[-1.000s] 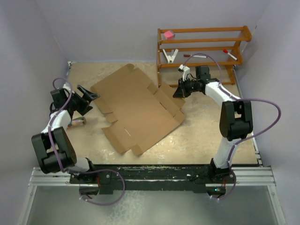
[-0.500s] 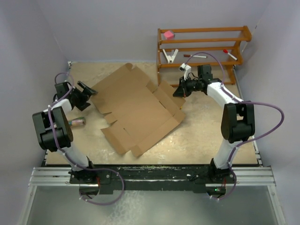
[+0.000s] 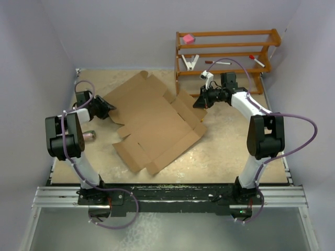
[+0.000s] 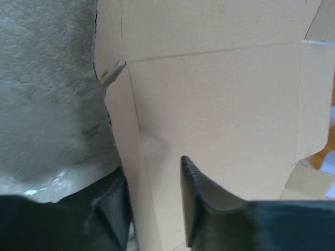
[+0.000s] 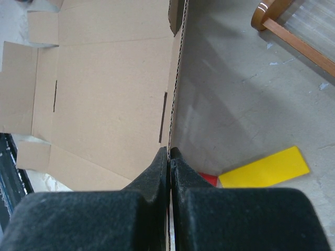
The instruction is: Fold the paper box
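The paper box [image 3: 157, 123] is a flat brown cardboard cut-out lying unfolded across the middle of the table. My left gripper [image 3: 108, 109] is at its left edge. In the left wrist view the left gripper [image 4: 154, 167] straddles a narrow side strip of the paper box [image 4: 220, 104], one finger on the outer side and one on the sheet, with a gap still between them. My right gripper [image 3: 199, 102] is at the far right flap. Up close the right gripper [image 5: 168, 150] is pinched shut on the corrugated edge of the paper box [image 5: 104, 94], which stands raised there.
A wooden rack [image 3: 225, 52] stands at the back right with a pink block [image 3: 188, 38] and a white clip [image 3: 189, 61] on it. A yellow strip [image 5: 261, 167] and a red piece [image 5: 209, 179] lie under the raised flap. A small cylinder [image 3: 88, 136] lies left of the box.
My left arm has swung in and forward to the box's left edge, and its jaws have narrowed around the side strip. The right gripper has kept its grip and place.
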`<move>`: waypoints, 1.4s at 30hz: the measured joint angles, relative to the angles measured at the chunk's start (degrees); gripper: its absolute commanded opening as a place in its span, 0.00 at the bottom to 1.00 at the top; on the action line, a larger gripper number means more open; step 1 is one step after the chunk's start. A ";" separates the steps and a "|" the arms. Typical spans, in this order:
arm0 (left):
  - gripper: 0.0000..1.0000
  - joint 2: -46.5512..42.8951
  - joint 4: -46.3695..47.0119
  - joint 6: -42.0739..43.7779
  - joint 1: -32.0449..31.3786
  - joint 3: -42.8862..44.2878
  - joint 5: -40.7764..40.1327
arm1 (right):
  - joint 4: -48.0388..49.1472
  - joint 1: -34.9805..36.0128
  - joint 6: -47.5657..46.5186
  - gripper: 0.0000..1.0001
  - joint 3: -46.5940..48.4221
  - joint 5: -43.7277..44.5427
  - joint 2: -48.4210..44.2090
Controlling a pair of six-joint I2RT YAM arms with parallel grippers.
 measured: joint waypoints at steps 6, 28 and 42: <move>0.04 -6.40 5.01 -0.70 0.09 -6.27 -0.55 | -0.79 -0.07 -1.07 0.00 0.00 -0.28 0.00; 0.04 -32.63 56.63 4.92 -5.84 -22.32 19.56 | -6.34 -7.80 -9.84 0.67 0.00 -9.22 -12.35; 0.04 -32.63 80.11 -1.03 -10.78 -23.30 26.99 | 45.72 -9.75 12.13 1.00 -12.07 -13.86 -19.96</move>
